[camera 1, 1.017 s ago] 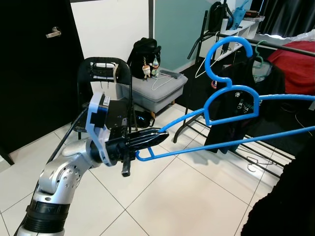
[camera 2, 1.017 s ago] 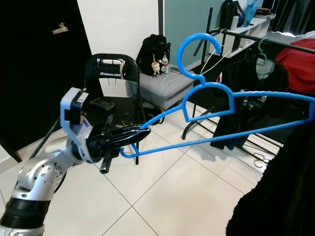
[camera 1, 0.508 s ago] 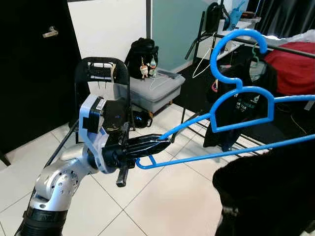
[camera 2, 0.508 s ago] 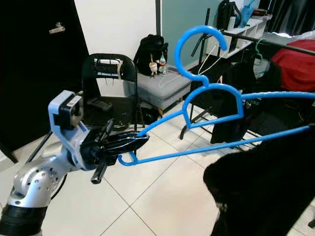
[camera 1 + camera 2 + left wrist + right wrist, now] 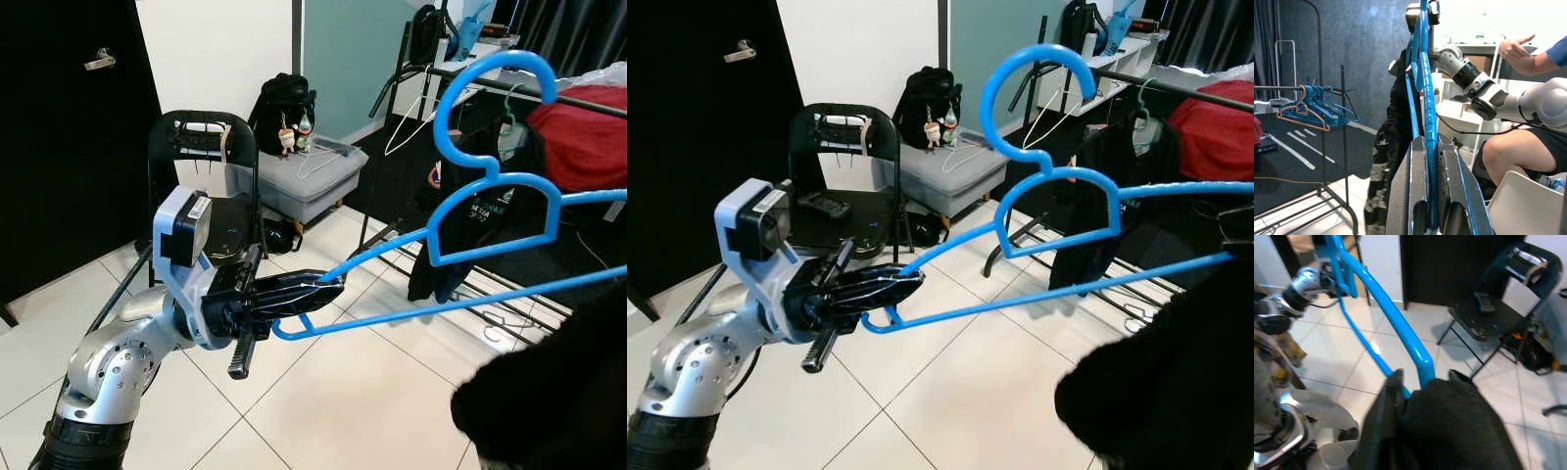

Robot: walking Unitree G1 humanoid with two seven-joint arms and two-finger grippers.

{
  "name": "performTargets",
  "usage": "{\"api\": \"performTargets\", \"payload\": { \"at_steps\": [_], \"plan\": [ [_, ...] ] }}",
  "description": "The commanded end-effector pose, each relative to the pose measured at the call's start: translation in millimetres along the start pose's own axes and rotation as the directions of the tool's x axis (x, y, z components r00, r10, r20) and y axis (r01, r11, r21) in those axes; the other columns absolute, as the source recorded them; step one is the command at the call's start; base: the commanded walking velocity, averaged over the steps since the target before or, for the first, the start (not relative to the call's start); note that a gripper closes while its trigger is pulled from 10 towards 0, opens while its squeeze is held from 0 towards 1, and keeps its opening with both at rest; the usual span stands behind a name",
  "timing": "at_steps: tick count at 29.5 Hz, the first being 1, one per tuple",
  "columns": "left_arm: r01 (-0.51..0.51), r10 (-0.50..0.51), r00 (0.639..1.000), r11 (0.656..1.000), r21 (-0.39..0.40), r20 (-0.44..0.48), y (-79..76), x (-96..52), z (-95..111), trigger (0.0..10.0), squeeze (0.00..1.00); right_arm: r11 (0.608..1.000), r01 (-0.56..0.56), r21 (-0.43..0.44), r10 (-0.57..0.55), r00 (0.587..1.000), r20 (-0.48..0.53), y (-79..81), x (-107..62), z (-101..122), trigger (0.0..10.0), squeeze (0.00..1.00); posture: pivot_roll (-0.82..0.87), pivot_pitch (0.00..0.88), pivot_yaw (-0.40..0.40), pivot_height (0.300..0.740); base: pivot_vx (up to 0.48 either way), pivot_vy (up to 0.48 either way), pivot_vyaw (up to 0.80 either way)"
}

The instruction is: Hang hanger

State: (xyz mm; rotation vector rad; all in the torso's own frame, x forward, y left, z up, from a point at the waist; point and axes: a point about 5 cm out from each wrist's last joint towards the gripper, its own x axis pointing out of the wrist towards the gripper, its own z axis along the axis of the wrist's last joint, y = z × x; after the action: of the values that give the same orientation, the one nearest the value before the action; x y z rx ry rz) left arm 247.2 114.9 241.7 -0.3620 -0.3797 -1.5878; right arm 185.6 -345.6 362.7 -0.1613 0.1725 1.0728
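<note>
A big blue hanger (image 5: 490, 211) is held out level over the tiled floor, its hook (image 5: 495, 73) upright and close to the black clothes rail (image 5: 588, 100). My left gripper (image 5: 323, 287) is shut on the hanger's left end; its fingers (image 5: 1449, 186) clamp the blue bar. A black garment (image 5: 549, 401) bulges in the lower right corner and covers the hanger's other end. My right gripper (image 5: 1425, 379) is at that end, draped in the black cloth, with the blue bar (image 5: 1381, 298) running away from it. A dark T-shirt (image 5: 446, 264) hangs on the rail behind.
A black folding chair (image 5: 201, 147) stands behind my left arm, with a grey storage box (image 5: 304, 181) and a black backpack (image 5: 284, 103) further back. A black door (image 5: 69, 147) is at left. A seated person (image 5: 1528, 142) and a rack of blue hangers (image 5: 1317, 105) are also in view.
The hanger has moved to the right and slightly up, bringing its hook nearer the rail. The black garment sits lower in the corner than half a second ago.
</note>
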Motion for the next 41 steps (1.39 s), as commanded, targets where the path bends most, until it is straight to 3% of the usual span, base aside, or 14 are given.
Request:
{"api": "performTargets", "payload": {
  "at_steps": [1,10,11,12,14,15,23,27,32,34,37,39,40,41],
  "plan": [
    [0.066,-0.066,0.997,0.998,0.007,0.046,-6.2,1.0,7,4.2,0.0,1.0,-0.017,0.002,0.017,1.0,0.004,0.2,0.7,3,0.0,0.0,-0.28,0.0,-0.052,0.74,0.0,0.0,0.0],
    [0.066,-0.066,0.997,0.998,-0.003,0.042,-5.9,-5.5,7,4.5,0.0,0.999,-0.028,0.015,0.028,0.999,0.033,1.0,-0.4,3,0.0,0.0,-0.28,0.0,-0.048,0.74,0.0,0.0,0.0],
    [0.069,-0.068,0.997,0.997,-0.019,0.041,-5.7,-10.5,5,8.5,0.0,0.999,-0.034,0.024,0.032,0.998,0.061,1.1,-0.3,2,0.0,0.0,-0.27,0.0,-0.047,0.74,0.0,0.0,0.0],
    [0.074,-0.072,0.996,0.996,-0.047,0.047,-5.0,-14.0,3,10.0,0.0,0.999,-0.037,0.031,0.034,0.996,0.082,0.8,0.4,0,0.0,0.0,-0.27,0.0,-0.045,0.74,0.0,0.0,0.0],
    [0.078,-0.074,0.996,0.995,-0.067,0.051,-4.6,-16.0,1,10.0,0.0,0.999,-0.038,0.035,0.034,0.995,0.094,0.5,1.0,-1,0.0,0.0,-0.27,0.0,-0.044,0.74,0.0,0.0,0.0],
    [0.032,-0.024,0.996,0.994,-0.103,0.082,2.9,-17.9,0,10.0,1.0,0.999,-0.031,0.033,0.027,0.993,0.114,-0.6,2.9,-4,0.0,0.0,-0.26,0.0,-0.041,0.74,0.0,0.0,0.0],
    [-0.075,0.093,0.987,0.987,-0.142,0.13,17.8,-24.8,1,10.0,1.0,1.0,-0.01,0.024,0.006,0.989,0.145,-3.2,6.9,-9,0.0,0.0,-0.26,0.0,-0.036,0.74,0.0,0.0,0.0],
    [-0.301,0.321,0.937,0.943,-0.145,0.141,39.9,-47.0,-4,10.0,1.0,0.997,0.083,-0.001,-0.082,0.976,0.202,-11.1,12.4,-17,0.0,0.0,-0.24,0.0,-0.028,0.74,0.0,0.0,0.0],
    [-0.614,0.629,0.77,0.776,-0.145,0.109,63.1,-78.0,-20,10.0,1.0,0.953,0.303,-0.018,-0.292,0.93,0.222,-31.1,30.4,-38,0.0,0.0,-0.22,0.0,-0.019,0.74,0.0,0.0,0.0],
    [-0.614,0.629,0.77,0.776,-0.145,0.109,63.1,-78.0,-20,10.0,1.0,0.953,0.303,-0.018,-0.292,0.93,0.222,-31.1,30.4,-38,0.0,0.0,-0.22,0.0,-0.019,0.74,0.0,0.0,0.0],
    [-0.786,0.796,0.604,0.602,-0.14,0.03,73.2,-88.9,-46,10.0,1.0,0.907,0.421,0.016,-0.414,0.884,0.219,-44.1,56.3,-62,0.0,0.0,-0.21,0.0,-0.01,0.74,0.0,0.0,0.0],
    [-0.786,0.796,0.604,0.602,-0.14,0.03,73.2,-88.9,-46,10.0,1.0,0.907,0.421,0.016,-0.414,0.884,0.219,-44.1,56.3,-62,0.0,0.0,-0.21,0.0,-0.01,0.74,0.0,0.0,0.0],
    [-0.855,0.855,0.516,0.512,-0.086,-0.04,75.1,-91.0,-61,10.0,1.0,0.884,0.465,0.053,-0.465,0.86,0.209,-49.4,75.0,-78,0.0,0.0,-0.21,0.0,-0.007,0.74,0.0,0.0,0.0],
    [-0.855,0.855,0.516,0.512,-0.086,-0.04,75.1,-91.0,-61,10.0,1.0,0.884,0.465,0.053,-0.465,0.86,0.209,-49.4,75.0,-78,0.0,0.0,-0.21,0.0,-0.007,0.74,0.0,0.0,0.0]
  ]
}}
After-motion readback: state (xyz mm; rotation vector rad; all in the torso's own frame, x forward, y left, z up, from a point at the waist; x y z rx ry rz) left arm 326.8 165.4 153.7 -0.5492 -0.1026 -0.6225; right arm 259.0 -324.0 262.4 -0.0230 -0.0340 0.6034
